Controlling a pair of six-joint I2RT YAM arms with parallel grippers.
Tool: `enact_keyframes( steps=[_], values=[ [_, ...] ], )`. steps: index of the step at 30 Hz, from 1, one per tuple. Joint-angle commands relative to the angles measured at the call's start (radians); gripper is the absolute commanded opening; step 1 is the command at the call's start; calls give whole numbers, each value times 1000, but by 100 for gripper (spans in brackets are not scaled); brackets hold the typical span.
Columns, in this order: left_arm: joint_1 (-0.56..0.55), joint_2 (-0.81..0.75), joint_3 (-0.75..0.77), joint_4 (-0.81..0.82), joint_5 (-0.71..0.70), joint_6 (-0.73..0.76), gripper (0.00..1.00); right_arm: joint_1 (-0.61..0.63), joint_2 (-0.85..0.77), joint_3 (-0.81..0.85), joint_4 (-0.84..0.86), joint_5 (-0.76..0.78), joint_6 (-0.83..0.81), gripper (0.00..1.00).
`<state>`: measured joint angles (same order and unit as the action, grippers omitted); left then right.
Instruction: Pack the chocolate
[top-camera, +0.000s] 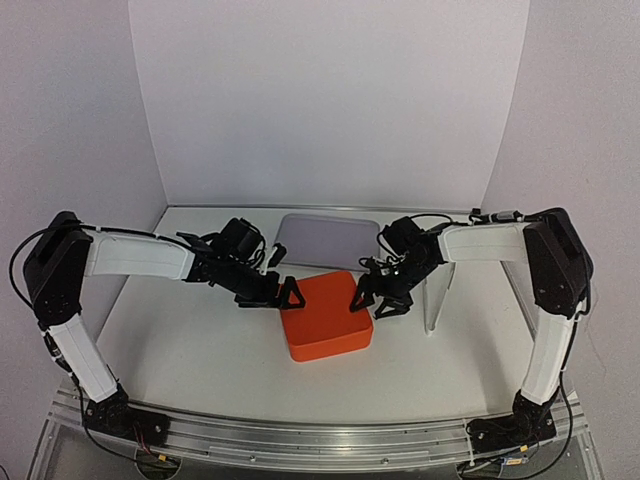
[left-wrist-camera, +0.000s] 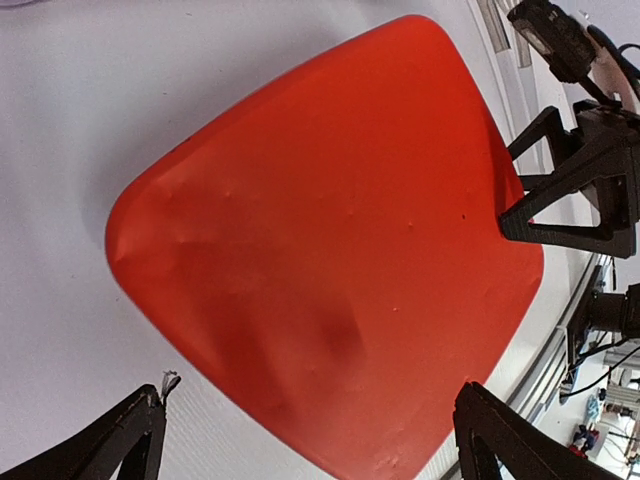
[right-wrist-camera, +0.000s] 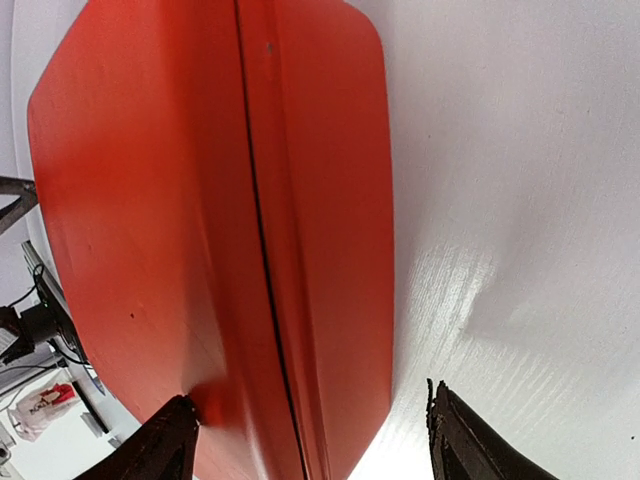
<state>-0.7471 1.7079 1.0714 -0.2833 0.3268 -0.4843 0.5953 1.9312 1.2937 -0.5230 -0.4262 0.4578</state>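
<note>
A closed orange-red box (top-camera: 325, 315) with its lid on sits mid-table; it fills the left wrist view (left-wrist-camera: 330, 250) and the right wrist view (right-wrist-camera: 200, 220), where the seam between lid and base shows. No chocolate is in view. My left gripper (top-camera: 280, 293) is open at the box's far left corner, jaws spread wide over that corner (left-wrist-camera: 310, 400). My right gripper (top-camera: 375, 300) is open at the box's right side, one finger over the lid, the other over the table. It also shows in the left wrist view (left-wrist-camera: 570, 190).
A flat grey tray (top-camera: 328, 238) lies behind the box near the back wall. A clear plastic stand (top-camera: 440, 290) is upright to the right of the box, under the right arm. White walls close the back and sides.
</note>
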Motion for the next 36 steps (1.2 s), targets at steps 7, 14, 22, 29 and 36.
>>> enact_keyframes(
  steps=[7,14,22,29,36],
  values=[
    [94,9,28,-90,60,-196,90,16,-31,-5,84,-35,97,75],
    [94,34,19,23,169,-188,76,41,-50,-26,89,-32,107,73],
    [91,171,129,-31,213,-150,38,73,-55,-42,103,-37,138,70],
    [42,216,216,-119,142,-104,32,100,-38,-44,133,-19,186,69],
    [-36,301,293,-252,57,-89,34,111,-4,-42,178,-15,242,63]
  ],
)
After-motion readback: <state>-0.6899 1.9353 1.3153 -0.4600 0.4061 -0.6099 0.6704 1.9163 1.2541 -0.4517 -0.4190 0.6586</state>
